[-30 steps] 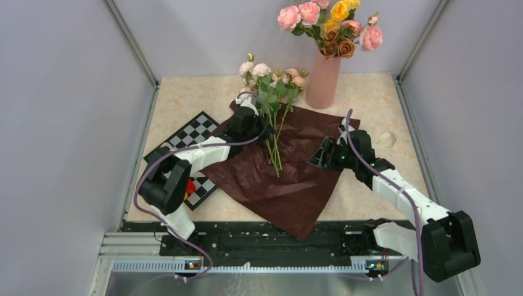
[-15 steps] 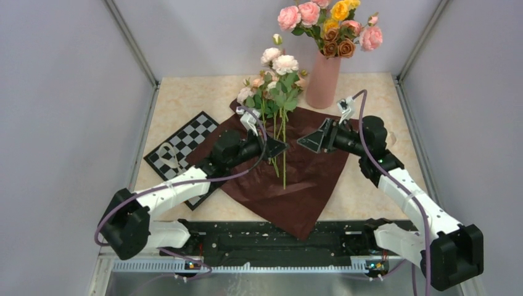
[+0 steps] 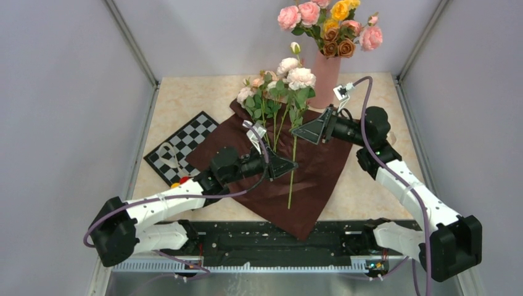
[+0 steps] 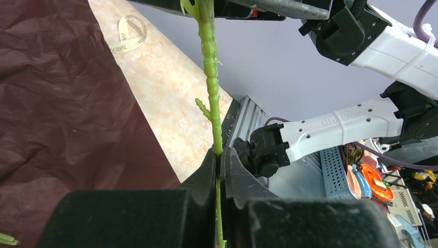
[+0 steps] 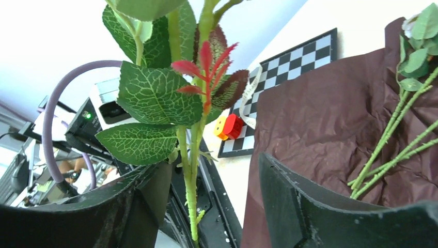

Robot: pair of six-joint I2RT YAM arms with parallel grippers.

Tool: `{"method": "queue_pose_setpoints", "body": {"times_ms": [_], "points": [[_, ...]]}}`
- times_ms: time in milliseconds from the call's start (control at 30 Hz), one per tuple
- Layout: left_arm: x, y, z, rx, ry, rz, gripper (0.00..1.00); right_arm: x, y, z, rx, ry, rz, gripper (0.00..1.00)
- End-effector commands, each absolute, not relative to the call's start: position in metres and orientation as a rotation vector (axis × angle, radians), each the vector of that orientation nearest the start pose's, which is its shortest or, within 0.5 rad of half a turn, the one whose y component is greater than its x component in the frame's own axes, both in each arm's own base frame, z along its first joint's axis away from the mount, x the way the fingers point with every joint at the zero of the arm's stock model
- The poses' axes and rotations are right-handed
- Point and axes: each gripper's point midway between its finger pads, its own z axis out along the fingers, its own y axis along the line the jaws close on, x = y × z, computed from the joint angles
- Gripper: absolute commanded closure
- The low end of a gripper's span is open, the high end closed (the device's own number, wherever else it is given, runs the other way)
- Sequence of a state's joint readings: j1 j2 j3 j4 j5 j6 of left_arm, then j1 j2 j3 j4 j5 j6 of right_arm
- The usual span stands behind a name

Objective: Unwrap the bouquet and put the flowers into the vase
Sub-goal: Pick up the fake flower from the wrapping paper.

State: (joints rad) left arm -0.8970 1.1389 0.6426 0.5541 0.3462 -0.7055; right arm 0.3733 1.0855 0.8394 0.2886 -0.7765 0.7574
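Top camera: fixed, high above and behind the arm bases, tilted down, far enough to take in the whole table point(image 3: 185, 98) and both arms. Left wrist camera: just behind the left gripper point(image 4: 221, 155), very near, looking along a stem point(image 4: 212, 93) toward the right arm point(image 4: 335, 121) and the table's near edge. Right wrist camera: behind the right gripper point(image 5: 212, 170), near, looking toward the checkerboard point(image 5: 281, 67). Shared by all three: stem and dark red paper point(image 3: 314, 172). Checkerboard in top and right wrist views only.
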Motion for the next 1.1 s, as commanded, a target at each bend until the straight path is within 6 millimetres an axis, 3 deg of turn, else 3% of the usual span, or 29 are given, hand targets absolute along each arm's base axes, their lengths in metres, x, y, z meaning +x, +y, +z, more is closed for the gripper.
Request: {"method": "queue_pose_setpoints", "body": {"times_ms": [0, 100, 433, 500, 533, 633, 667, 833, 1067], "points": [[0.169, -0.356, 0.295, 0.495, 1.551, -1.531, 1.0, 0.243, 0.261, 0.361, -0.465, 1.57, 1.486, 0.4], [0.17, -0.357, 0.295, 0.498, 1.55, -1.529, 1.0, 0.242, 0.261, 0.361, -0.467, 1.573, 1.488, 0.5], [0.176, -0.363, 0.291, 0.479, 1.588, -1.528, 1.0, 0.242, 0.258, 0.36, -0.46, 1.57, 1.459, 1.0], [0.178, -0.362, 0.29, 0.468, 1.604, -1.517, 0.9, 0.242, 0.257, 0.361, -0.462, 1.567, 1.44, 1.0], [0.178, -0.362, 0.29, 0.467, 1.608, -1.509, 0.78, 0.242, 0.255, 0.363, -0.463, 1.559, 1.428, 1.0], [0.185, -0.356, 0.289, 0.437, 1.627, -1.451, 0.16, 0.241, 0.251, 0.372, -0.48, 1.534, 1.361, 1.0], [0.188, -0.352, 0.288, 0.418, 1.634, -1.419, 0.04, 0.241, 0.248, 0.375, -0.488, 1.529, 1.318, 1.0], [0.206, -0.32, 0.289, 0.356, 1.665, -1.2, 0.01, 0.257, 0.223, 0.386, -0.496, 1.563, 1.006, 1.0], [0.241, -0.229, 0.297, 0.226, 1.787, -0.766, 0.01, 0.289, 0.196, 0.435, -0.475, 1.451, 0.704, 1.0]]}}
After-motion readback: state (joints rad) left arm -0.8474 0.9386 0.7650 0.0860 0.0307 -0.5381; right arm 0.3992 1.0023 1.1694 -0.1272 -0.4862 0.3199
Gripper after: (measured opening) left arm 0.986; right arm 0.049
